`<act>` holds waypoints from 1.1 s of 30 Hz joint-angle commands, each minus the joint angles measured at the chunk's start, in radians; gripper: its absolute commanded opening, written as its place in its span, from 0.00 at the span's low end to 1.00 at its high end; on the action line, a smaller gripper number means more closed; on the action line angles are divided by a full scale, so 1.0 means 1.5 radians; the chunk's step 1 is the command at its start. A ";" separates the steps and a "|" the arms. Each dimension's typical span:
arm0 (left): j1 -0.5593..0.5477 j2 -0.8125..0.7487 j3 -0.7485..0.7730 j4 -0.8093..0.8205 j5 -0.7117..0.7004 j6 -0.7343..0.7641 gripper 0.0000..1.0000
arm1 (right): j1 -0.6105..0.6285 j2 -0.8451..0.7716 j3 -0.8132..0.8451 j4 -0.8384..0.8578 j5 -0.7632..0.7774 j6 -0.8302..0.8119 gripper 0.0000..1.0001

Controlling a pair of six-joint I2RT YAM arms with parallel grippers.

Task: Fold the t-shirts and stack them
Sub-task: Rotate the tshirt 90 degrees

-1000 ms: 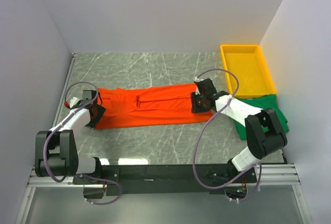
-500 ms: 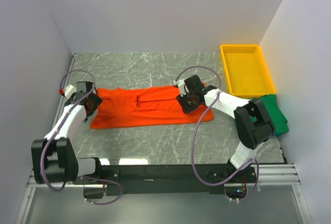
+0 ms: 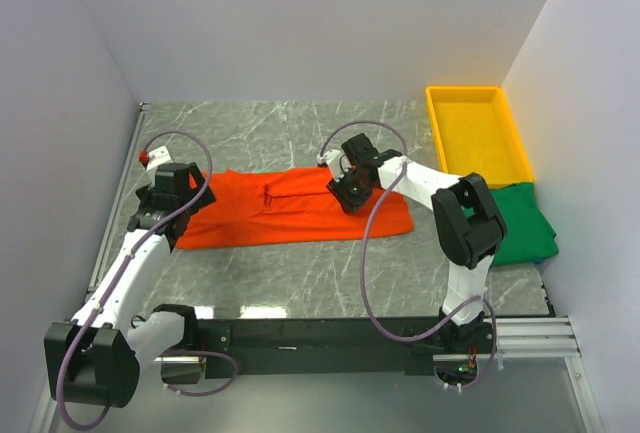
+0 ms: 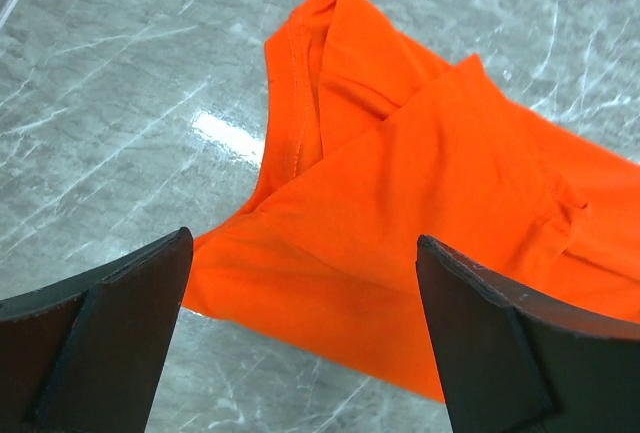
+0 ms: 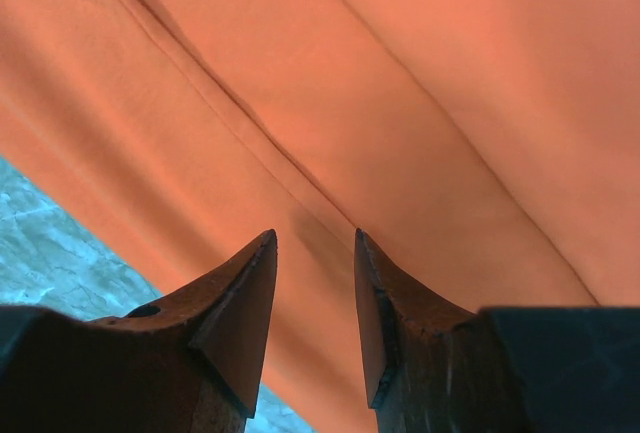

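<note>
Two shirts sit on the counter (image 3: 300,133) — green shirt (image 3: 515,225) parked at the right, likely as stack base, orange shirt (image 3: 285,208) a long strip mid-counter — left pincer (image 4: 302,240) gaping wide over its left end, right pincer (image 5: 315,238) half apart above its right half, nothing visibly pinched.

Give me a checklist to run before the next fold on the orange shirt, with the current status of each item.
1. Left gripper empty: ok. Its jaws are wide apart above the shirt's left end, with nothing between them.
2. Right gripper free of cloth: cannot tell. Its jaws are slightly apart just over the fabric, and contact is unclear.
3. Orange shirt lying as one long strip: ok.
4. Left end layers aligned: not ok. The top layer crosses the under layer diagonally.
5. Green shirt out of the way: ok. It lies apart at the right, near the yellow tray.
6. Shirts stacked: not ok.
</note>
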 commanded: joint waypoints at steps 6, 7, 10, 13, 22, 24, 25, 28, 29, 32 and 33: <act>-0.003 0.003 0.000 0.044 0.024 0.044 0.99 | 0.010 0.057 0.071 -0.051 -0.021 -0.037 0.43; -0.003 0.003 0.000 0.044 0.025 0.044 0.99 | 0.010 0.059 0.074 -0.053 -0.021 -0.040 0.43; -0.003 0.006 0.001 0.045 0.026 0.044 0.99 | 0.010 0.066 0.084 -0.057 -0.020 -0.045 0.43; -0.003 0.006 0.005 0.044 0.021 0.043 0.99 | 0.010 0.079 0.100 -0.081 -0.031 -0.050 0.41; -0.003 0.007 0.003 0.044 0.023 0.042 1.00 | 0.011 0.078 0.113 -0.099 -0.027 -0.049 0.13; -0.003 0.007 0.006 0.043 0.023 0.042 0.99 | 0.010 0.070 0.115 -0.101 -0.022 -0.049 0.09; -0.003 0.008 0.006 0.043 0.022 0.042 0.99 | 0.010 0.064 0.116 -0.102 -0.020 -0.050 0.08; -0.003 0.008 0.004 0.042 0.023 0.042 0.99 | 0.011 0.056 0.121 -0.107 -0.009 -0.050 0.06; -0.003 0.008 0.004 0.043 0.022 0.042 0.99 | 0.010 0.051 0.124 -0.108 -0.007 -0.049 0.06; -0.003 0.007 0.004 0.043 0.022 0.043 0.99 | 0.010 0.043 0.126 -0.107 0.005 -0.049 0.06; -0.004 0.007 0.002 0.044 0.023 0.043 0.99 | 0.010 0.042 0.126 -0.103 0.007 -0.049 0.06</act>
